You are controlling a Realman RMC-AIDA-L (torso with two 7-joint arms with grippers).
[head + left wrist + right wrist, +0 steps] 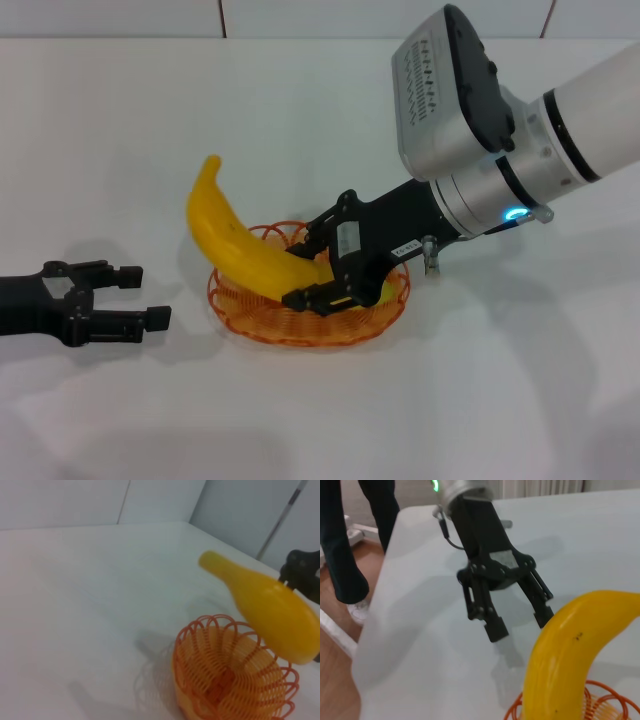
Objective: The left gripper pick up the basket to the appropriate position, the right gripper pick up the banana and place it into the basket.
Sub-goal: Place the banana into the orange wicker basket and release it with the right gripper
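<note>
Left gripper (140,296), jaws open and empty, rests well apart from the basket (240,318). Right gripper (312,276) clamps the banana (235,243) near one end, free end tilted above the rim. Lower until the banana lies inside, then release.

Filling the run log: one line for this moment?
right tool: shut on yellow curved banana, over orange wire basket | left tool: open, beside basket
</note>
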